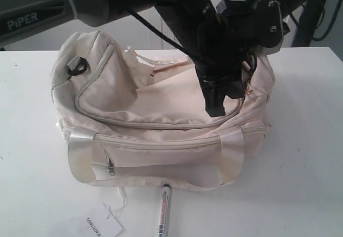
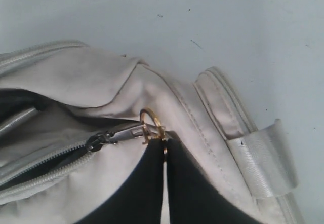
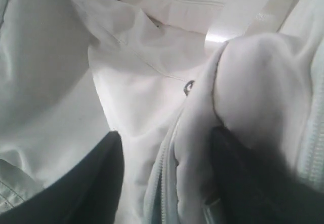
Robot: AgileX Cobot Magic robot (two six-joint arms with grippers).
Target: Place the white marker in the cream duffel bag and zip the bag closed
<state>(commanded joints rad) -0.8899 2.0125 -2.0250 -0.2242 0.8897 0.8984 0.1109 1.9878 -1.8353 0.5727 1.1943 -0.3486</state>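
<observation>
L gripper (image 2: 165,147): jaws together, pinched on gold ring zip pull (image 2: 152,124) at the cream duffel bag (image 1: 150,97) end on the right of ext. view. The main zip (image 2: 50,165) is partly open there, dark interior showing. R gripper (image 3: 166,133): jaws half open at same bag end, a fold of bag fabric btwn them, against one finger, not clamped. Task item: white marker (image 1: 163,211) lies on table (image 1: 300,156) just in front of bag, outside it, near paper tag (image 1: 102,227).
</observation>
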